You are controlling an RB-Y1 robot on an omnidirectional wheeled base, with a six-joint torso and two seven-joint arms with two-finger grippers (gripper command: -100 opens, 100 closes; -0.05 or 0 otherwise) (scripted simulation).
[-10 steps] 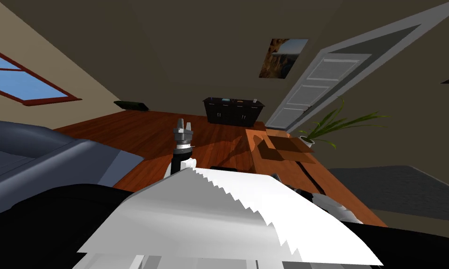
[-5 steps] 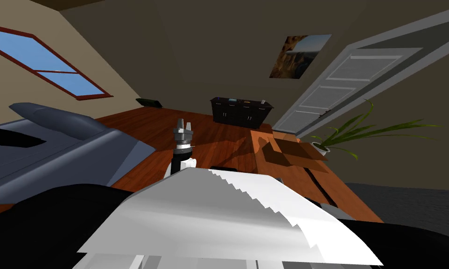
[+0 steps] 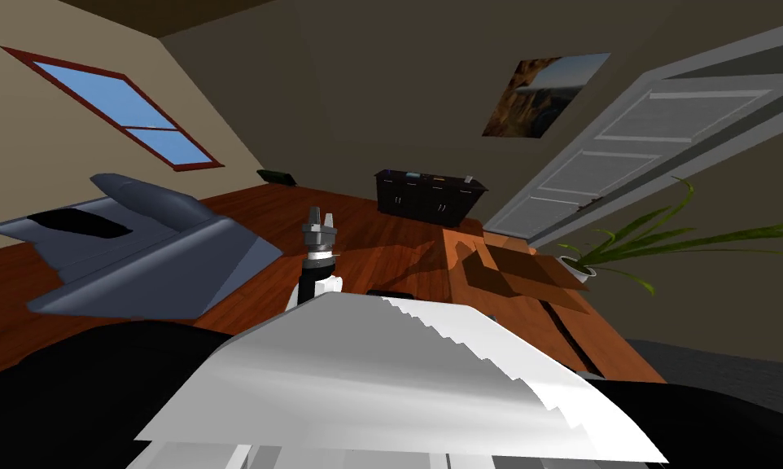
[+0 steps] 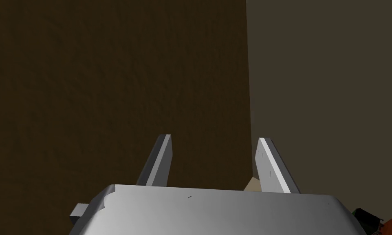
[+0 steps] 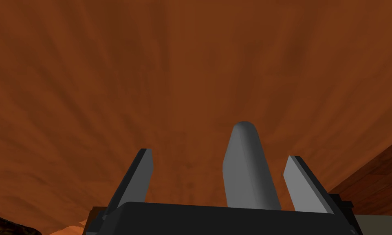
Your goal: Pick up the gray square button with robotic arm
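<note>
Left of centre in the head view, the left gripper (image 3: 321, 216) is lifted above the floor; where the gray square button lies I cannot tell.

The right gripper (image 5: 219, 154) seems the likelier arm: it faces a reddish-brown wooden surface (image 5: 191, 61) close up, fingers spread and gripping nothing. A grey round-ended shape (image 5: 248, 163) rises between them, touching neither. I cannot tell whether it is the button, so direction and long axis stay unread. The left gripper's fingers are likewise spread and empty, pointing mostly at the ceiling.
</note>
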